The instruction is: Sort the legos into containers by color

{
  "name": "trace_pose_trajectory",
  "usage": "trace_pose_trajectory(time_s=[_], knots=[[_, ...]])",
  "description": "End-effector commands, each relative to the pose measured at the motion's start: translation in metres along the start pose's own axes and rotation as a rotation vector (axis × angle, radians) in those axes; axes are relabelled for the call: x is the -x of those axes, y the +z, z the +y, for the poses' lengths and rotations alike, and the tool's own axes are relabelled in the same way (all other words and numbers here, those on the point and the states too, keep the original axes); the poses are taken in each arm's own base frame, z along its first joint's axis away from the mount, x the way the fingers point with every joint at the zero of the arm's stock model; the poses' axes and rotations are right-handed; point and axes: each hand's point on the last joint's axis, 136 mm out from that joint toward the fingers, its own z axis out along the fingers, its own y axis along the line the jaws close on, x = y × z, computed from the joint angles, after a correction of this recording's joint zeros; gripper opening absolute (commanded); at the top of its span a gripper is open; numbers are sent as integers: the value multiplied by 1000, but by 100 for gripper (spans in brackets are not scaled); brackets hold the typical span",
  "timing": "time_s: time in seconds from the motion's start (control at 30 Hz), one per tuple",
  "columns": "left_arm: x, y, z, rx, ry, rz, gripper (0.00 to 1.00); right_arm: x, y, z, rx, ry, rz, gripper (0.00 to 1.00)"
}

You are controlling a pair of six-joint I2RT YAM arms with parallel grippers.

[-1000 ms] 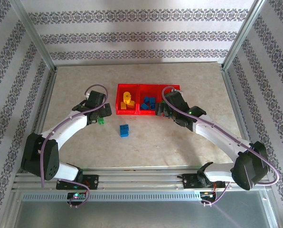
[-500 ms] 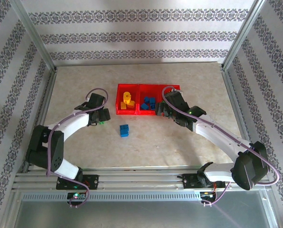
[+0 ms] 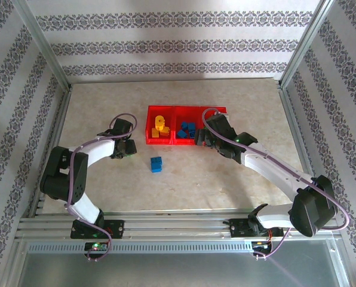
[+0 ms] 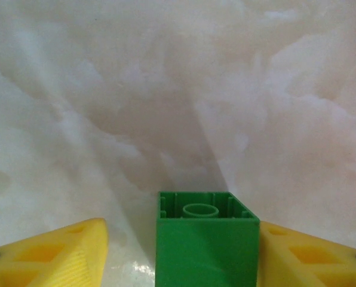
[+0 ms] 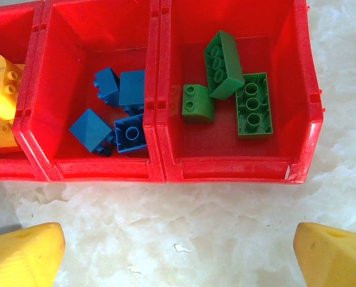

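You see the red tray across the top: three green legos in its right compartment, four blue legos in the middle, yellow legos at left. Your right claw hangs spread wide over the marbled bench just beside it.

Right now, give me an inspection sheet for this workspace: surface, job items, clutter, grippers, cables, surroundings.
Surface: marbled beige table.
Job's things: red tray holds yellow legos, blue legos and green legos, one colour per compartment; loose blue lego on the table; single green lego on the table.
Clutter: nothing seen.
Grippers: left gripper open around the single green lego; right gripper open, empty, before the tray.
Cables: purple cables loop over each wrist.
Surroundings: aluminium frame, patterned walls.
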Motion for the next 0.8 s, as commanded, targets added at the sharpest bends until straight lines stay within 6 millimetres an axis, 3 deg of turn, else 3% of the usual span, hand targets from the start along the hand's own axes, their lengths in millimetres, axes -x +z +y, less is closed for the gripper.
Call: trace_pose_trajectory(time_s=[0.0, 0.43, 0.63, 0.77], knots=[[5, 7, 0, -12, -14, -6, 58, 8, -4, 6, -1, -3, -19, 98], [9, 3, -4, -40, 12, -21, 33, 8, -1, 0, -24, 9, -18, 98], [18, -21, -20, -125, 29, -66, 32, 6, -1, -14, -51, 43, -19, 98], [27, -46, -40, -201, 51, -127, 33, 6, -4, -32, -80, 89, -32, 98]])
